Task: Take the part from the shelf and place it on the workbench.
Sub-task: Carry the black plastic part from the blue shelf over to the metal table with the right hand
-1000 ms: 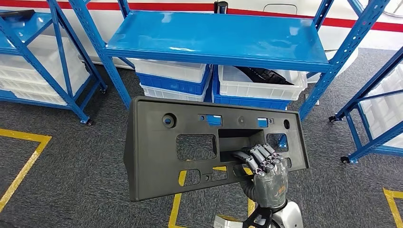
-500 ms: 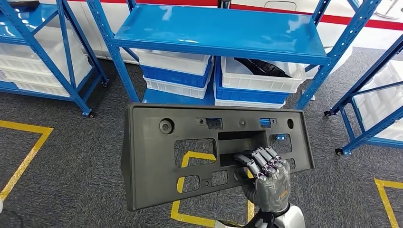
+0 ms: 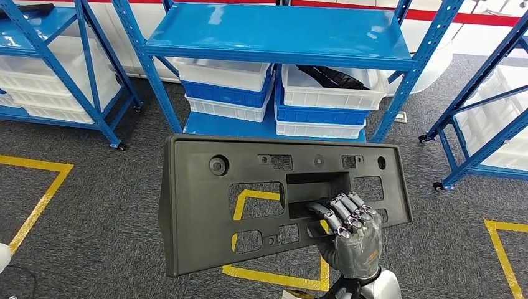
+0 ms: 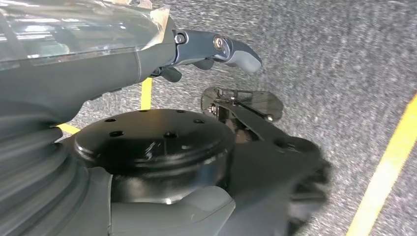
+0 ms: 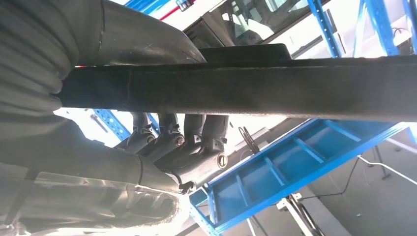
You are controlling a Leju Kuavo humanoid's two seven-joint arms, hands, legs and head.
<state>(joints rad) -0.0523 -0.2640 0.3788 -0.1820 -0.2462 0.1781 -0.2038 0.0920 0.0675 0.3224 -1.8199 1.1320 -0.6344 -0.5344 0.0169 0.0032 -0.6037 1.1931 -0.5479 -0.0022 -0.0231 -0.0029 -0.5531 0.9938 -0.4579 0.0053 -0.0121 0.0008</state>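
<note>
The part (image 3: 205, 205) is a wide dark grey plastic panel with several cutouts, held upright in front of me over the carpet. My right hand (image 3: 352, 233) grips it from below, fingers hooked into the rectangular recess right of centre. In the right wrist view the panel's edge (image 5: 246, 93) runs across the picture with the fingers (image 5: 177, 142) curled around it. My left hand (image 4: 231, 49) hangs down over the floor, holding nothing, one grey digit stretched out. The blue shelf (image 3: 274, 34) stands beyond the panel, its top board bare.
Under the shelf board sit stacked white and blue crates (image 3: 227, 87), one crate (image 3: 324, 99) holding black parts. Further blue racks stand at the left (image 3: 93, 75) and right (image 3: 479, 124). Yellow tape lines (image 3: 37, 193) mark the grey carpet.
The whole view has shifted: the shelf now lies farther off and more carpet shows, so the camera has moved back. The panel stays in my right hand's grip, sitting slightly lower in the picture.
</note>
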